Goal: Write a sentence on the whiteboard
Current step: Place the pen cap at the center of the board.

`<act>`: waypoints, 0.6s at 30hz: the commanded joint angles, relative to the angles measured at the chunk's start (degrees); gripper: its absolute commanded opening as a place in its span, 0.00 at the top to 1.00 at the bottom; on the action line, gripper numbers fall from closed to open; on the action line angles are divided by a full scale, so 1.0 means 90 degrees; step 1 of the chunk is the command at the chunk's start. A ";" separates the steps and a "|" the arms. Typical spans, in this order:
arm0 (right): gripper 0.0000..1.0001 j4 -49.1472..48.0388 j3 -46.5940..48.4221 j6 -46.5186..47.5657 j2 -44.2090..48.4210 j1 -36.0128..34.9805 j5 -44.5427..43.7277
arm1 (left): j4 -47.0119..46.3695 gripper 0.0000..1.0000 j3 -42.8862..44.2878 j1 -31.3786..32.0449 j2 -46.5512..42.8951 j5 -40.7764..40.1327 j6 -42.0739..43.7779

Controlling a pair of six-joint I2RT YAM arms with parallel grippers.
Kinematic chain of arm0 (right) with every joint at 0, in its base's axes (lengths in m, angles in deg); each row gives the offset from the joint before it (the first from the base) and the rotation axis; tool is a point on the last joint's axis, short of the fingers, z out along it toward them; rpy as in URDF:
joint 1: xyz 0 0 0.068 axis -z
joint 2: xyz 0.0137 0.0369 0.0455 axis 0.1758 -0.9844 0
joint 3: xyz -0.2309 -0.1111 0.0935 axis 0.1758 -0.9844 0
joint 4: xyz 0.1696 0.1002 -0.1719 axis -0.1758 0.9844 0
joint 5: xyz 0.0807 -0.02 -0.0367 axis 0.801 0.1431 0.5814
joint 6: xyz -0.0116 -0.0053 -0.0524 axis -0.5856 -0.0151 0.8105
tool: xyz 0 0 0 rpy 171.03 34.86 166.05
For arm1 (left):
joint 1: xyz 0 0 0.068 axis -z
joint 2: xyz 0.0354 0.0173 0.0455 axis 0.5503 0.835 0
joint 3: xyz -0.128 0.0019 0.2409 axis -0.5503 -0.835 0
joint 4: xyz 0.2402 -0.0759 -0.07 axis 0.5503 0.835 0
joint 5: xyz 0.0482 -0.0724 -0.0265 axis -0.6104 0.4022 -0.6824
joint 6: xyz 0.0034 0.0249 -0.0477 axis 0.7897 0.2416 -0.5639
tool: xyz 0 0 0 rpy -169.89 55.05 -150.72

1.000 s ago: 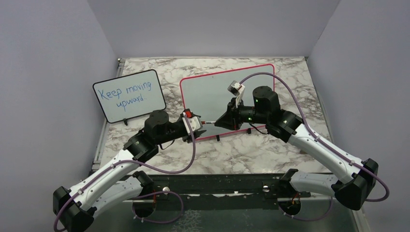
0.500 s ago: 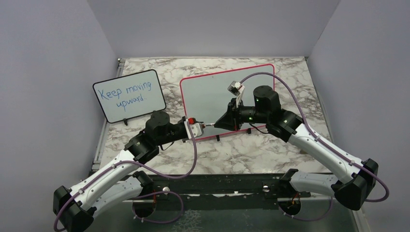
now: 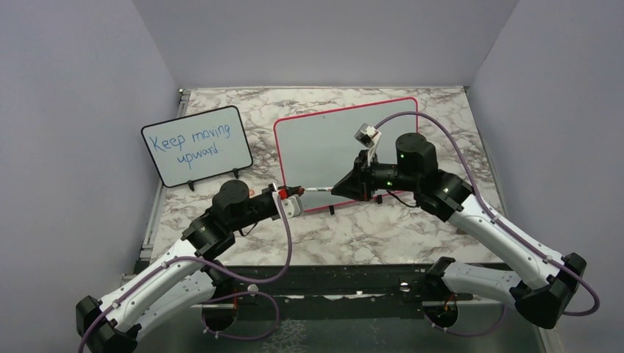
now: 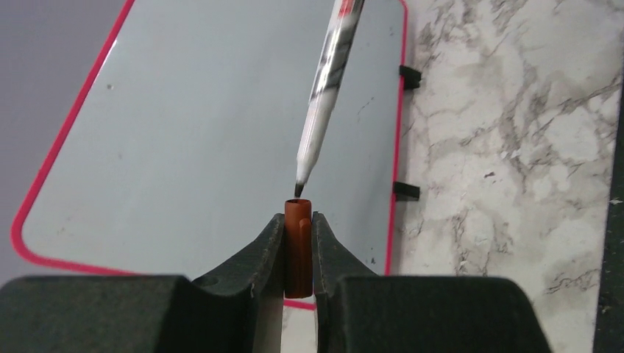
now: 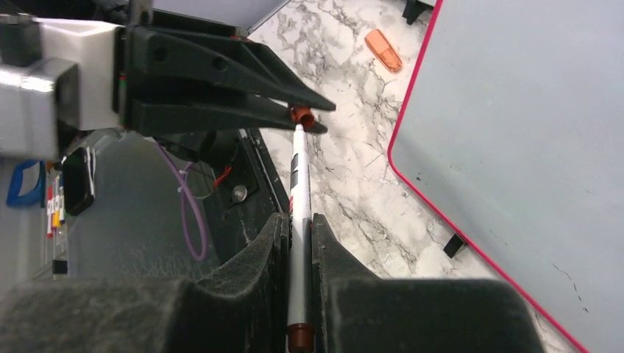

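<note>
Whiteboard [image 3: 324, 140] unmarked, standing on marble table [image 3: 368, 228] beyond both grippers. Left gripper [image 4: 298, 220] clamped on red-brown cap [image 4: 297, 254]; right gripper [image 5: 298, 220] clamped on marker [image 5: 298, 176], tip at cap mouth. Possible faults: tip dragged against cap rim by sideways pull; marker sliding in grip under writing pressure.

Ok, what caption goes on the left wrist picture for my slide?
Left tool pinches a brown cap right under the pen, blank whiteboard behind.

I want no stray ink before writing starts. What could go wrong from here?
The marker has its bare tip just off the cap in the left gripper; slight drift could smear ink on it. The right gripper pinches the marker at its back half, so it may tilt when pressed on the whiteboard.
</note>
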 commanded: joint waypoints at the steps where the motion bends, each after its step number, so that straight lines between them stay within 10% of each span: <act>1: 0.99 0.0417 0.0142 0.0193 0.0430 0.0054 -0.0240 | 0.0236 1.00 -0.0191 -0.0083 -0.0204 -0.0796 0.0203; 10: 0.99 0.0506 0.0143 0.0324 0.0875 0.0054 -0.1085 | 0.0161 1.00 -0.0205 -0.0087 -0.0376 -0.1553 -0.0320; 18: 0.99 0.0239 -0.0105 0.0417 0.1155 0.0054 -0.2060 | 0.0754 1.00 0.0379 -0.0083 0.0179 -0.4063 -0.3033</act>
